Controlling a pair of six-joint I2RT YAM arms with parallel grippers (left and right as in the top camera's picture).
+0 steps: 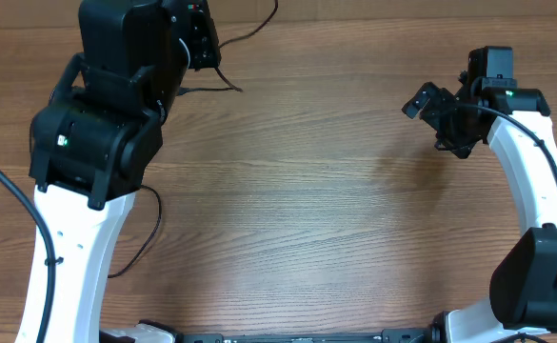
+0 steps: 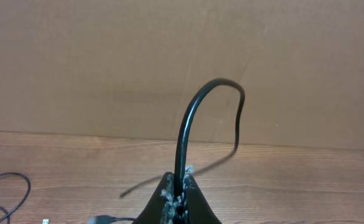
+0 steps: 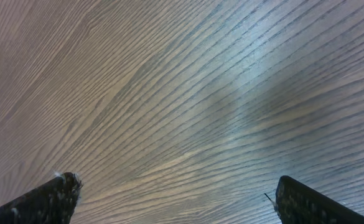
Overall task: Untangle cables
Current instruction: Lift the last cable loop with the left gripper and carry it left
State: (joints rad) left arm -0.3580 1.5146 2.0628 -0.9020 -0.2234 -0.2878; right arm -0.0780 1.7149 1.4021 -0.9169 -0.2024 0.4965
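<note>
While my left arm crowds the far-left corner of the worktop (image 1: 307,210) in the overhead view, my left gripper (image 1: 200,40) sits mostly hidden under its own wrist. Thin black cables (image 1: 223,88) trail out from it to the right, one running toward the far edge. A further thin cord (image 1: 156,224) curves on the wood beside that arm. My right gripper (image 1: 438,124) hangs well apart from all of them, at the right side.

From my left wrist, the left gripper (image 2: 178,208) is clamped on the held cable (image 2: 191,118), which rises from between the fingers, arches over and droops toward the worktop. A cable loop (image 2: 17,180) lies at the lower left, apart from the fingers.

From my right wrist, the right gripper (image 3: 177,183) stands wide apart, with wood grain between its fingers (image 3: 48,199).
</note>
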